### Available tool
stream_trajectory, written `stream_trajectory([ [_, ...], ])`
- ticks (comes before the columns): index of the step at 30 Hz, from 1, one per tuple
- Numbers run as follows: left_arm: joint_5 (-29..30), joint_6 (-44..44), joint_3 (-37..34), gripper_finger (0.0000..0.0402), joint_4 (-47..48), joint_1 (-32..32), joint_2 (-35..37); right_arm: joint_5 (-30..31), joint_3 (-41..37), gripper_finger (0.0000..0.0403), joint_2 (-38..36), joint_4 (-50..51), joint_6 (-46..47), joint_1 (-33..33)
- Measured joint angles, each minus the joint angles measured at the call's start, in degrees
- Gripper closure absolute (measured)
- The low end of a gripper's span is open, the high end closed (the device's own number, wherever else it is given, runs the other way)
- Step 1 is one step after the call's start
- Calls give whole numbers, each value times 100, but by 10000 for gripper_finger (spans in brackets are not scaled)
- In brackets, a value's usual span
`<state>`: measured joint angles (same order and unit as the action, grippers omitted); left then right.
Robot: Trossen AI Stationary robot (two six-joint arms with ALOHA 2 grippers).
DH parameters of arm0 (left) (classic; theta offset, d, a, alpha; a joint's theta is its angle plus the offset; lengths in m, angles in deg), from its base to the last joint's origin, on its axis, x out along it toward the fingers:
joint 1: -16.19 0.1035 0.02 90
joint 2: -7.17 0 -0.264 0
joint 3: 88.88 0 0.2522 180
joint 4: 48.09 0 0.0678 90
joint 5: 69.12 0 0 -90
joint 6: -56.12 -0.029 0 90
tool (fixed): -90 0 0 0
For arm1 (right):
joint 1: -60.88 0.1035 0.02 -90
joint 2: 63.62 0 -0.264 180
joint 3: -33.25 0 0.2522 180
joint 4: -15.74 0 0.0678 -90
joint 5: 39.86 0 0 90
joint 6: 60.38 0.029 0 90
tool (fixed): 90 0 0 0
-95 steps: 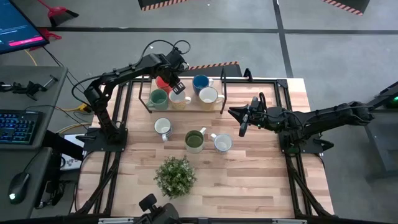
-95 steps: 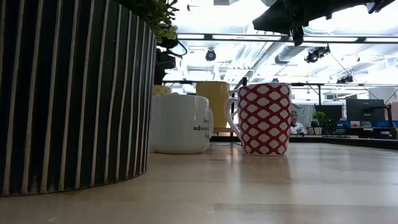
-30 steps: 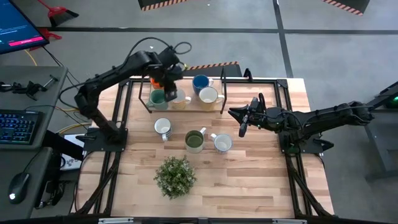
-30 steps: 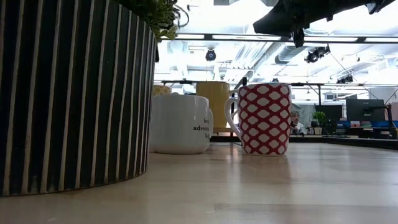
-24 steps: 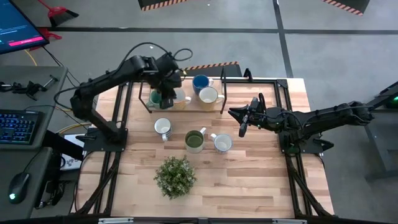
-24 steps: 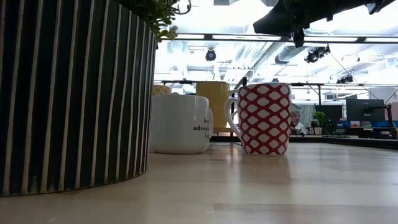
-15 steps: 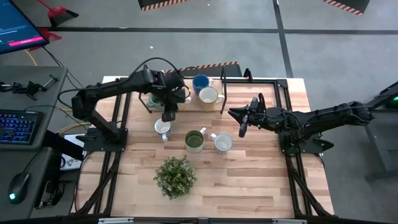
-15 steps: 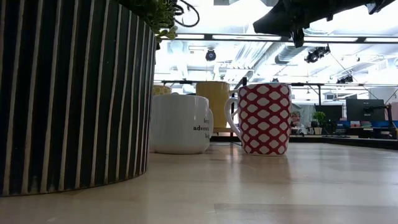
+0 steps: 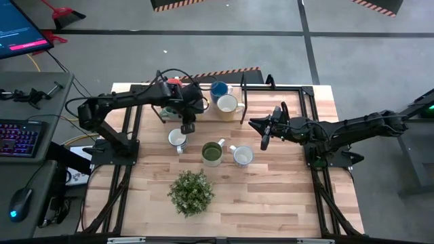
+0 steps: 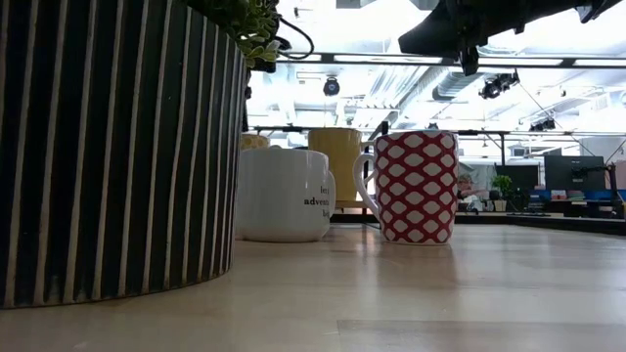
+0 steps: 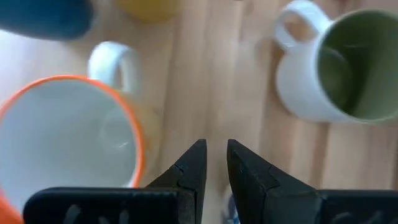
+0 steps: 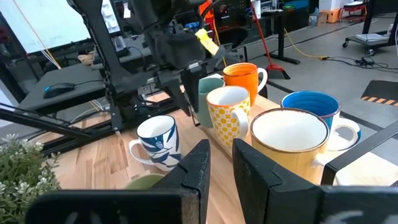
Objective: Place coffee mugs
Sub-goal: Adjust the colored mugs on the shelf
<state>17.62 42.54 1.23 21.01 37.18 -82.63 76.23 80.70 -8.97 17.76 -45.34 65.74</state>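
On a low wooden rack (image 9: 210, 115) at the table's far middle stand a blue mug (image 9: 218, 89), a cream mug (image 9: 227, 104), an orange mug (image 12: 245, 78), a teal mug (image 12: 208, 90) and a yellow-patterned mug (image 12: 227, 115). On the table in front of the rack stand a white mug (image 9: 178, 139), an olive-green mug (image 9: 212, 152) and a pale mug (image 9: 242, 156). My left gripper (image 9: 188, 127) points steeply down just beside the white mug, on its far right. There is a narrow gap between its fingers (image 11: 216, 152) and nothing in it. My right gripper (image 9: 262, 130) waits level at mid-right, also narrowly open and empty.
A bushy potted plant (image 9: 191, 192) stands near the front edge. Its striped pot (image 10: 117, 147) fills the left of the low view. The rack's black posts (image 9: 244, 95) rise at its corners. Bare wood lies at the near right (image 9: 285, 196).
My left gripper has come off the rack toward the table's near edge. It now hangs well above the table beside the white mug, with the gap between its fingers the same and nothing in it. The mugs on the rack and on the table have stayed where they were.
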Motion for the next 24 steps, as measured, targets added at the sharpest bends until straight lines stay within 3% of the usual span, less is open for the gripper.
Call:
stream_trajectory([
  [24,212,-172,-2,348,-216,323,-341,2,0,347,0,37,13,0],
])
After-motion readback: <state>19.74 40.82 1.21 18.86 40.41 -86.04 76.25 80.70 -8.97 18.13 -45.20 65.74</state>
